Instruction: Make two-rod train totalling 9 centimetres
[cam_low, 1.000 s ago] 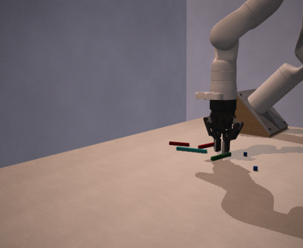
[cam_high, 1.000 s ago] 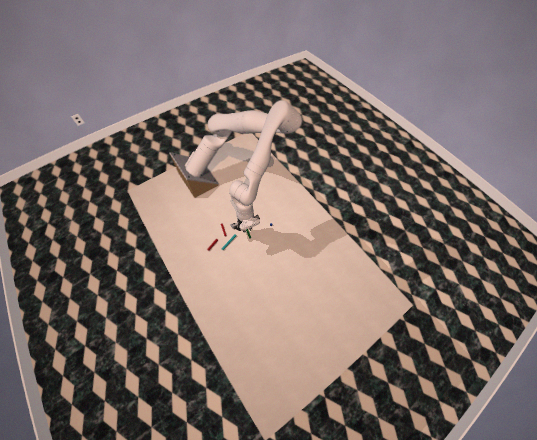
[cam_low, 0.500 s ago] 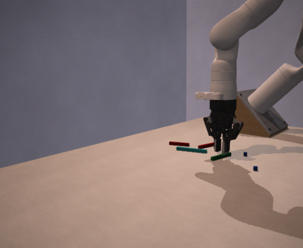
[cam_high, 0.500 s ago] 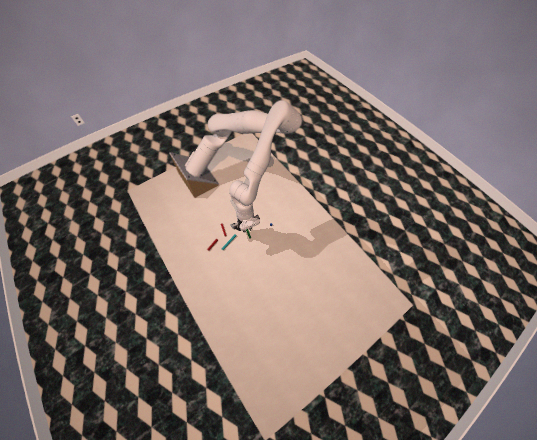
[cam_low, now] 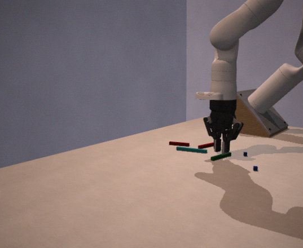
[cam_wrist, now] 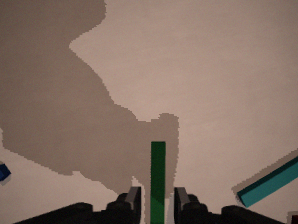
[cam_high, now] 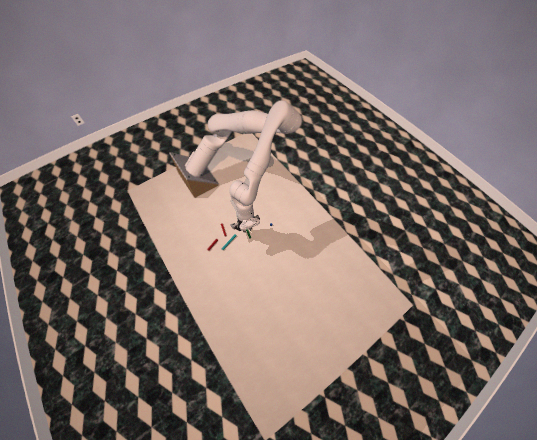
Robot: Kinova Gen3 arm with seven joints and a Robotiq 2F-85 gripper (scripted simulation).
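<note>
A green rod [cam_low: 220,156] lies flat on the table; it also shows in the top view [cam_high: 248,232] and in the wrist view [cam_wrist: 158,175]. My gripper [cam_low: 222,149] points straight down over the rod. In the wrist view the two fingers stand on either side of the rod with a small gap on each side, so the gripper is partly open and not pressing on it. Two small blue cubes [cam_low: 245,154] [cam_low: 255,168] sit apart on the table to the right of the gripper. One blue cube shows at the wrist view's left edge [cam_wrist: 4,172].
A turquoise rod [cam_low: 191,150] lies just left of the green rod, but right of it in the wrist view [cam_wrist: 270,182]. Two red rods [cam_low: 179,144] [cam_low: 206,145] lie behind it. The arm's wedge base [cam_low: 258,118] stands at the back right.
</note>
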